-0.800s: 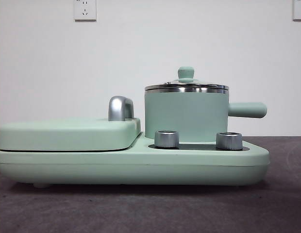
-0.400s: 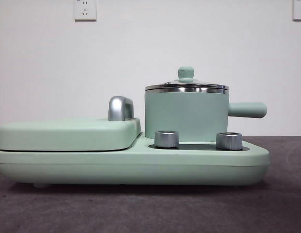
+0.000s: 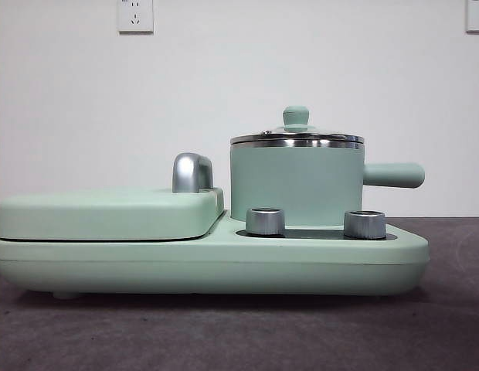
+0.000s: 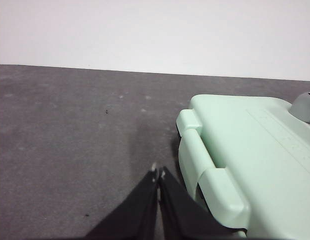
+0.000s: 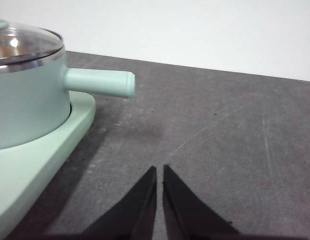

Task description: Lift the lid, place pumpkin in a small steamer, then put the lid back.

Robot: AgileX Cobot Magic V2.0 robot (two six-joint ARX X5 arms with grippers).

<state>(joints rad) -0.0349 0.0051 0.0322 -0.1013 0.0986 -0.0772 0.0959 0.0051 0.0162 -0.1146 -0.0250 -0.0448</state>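
The small steamer [image 3: 295,184] is seen in the front view as a mint-green cylinder with a matte painted wall and a band of bright steel at its rim. It stands upright on the right part of a wide mint-green cooker base [image 3: 208,267], behind two ribbed metal dials [image 3: 265,221]. Its straight, round-ended side handle [image 3: 392,175] lies level, its long axis running out to the right of that view, past the pot's wall and over the base's right part. The lid [image 3: 297,135] is seated on the rim, closed, with its small mint-green knob [image 3: 296,117] pointing straight up. A flat, smooth, rounded-rectangle cover [image 3: 108,212] with a curved chrome handle [image 3: 191,171] lies on the base's left part.

Only the right wrist view shows that the lid [image 5: 22,42] is of clear, reflective glass; there the steamer's handle [image 5: 100,82] juts out over the dark, felt-like tabletop [image 5: 220,130]. The right hand [image 5: 159,172] hangs over bare tabletop, apart from the base, its two black jaws brought together.

In the left wrist view the moulded end of the cover [image 4: 245,160] is shown, with a plastic hinge at its edge. The left hand [image 4: 158,172] is held just beside that end, its jaws pressed together and gripping nothing.

The pumpkin is seen in none of the views, and neither hand appears in the front view.
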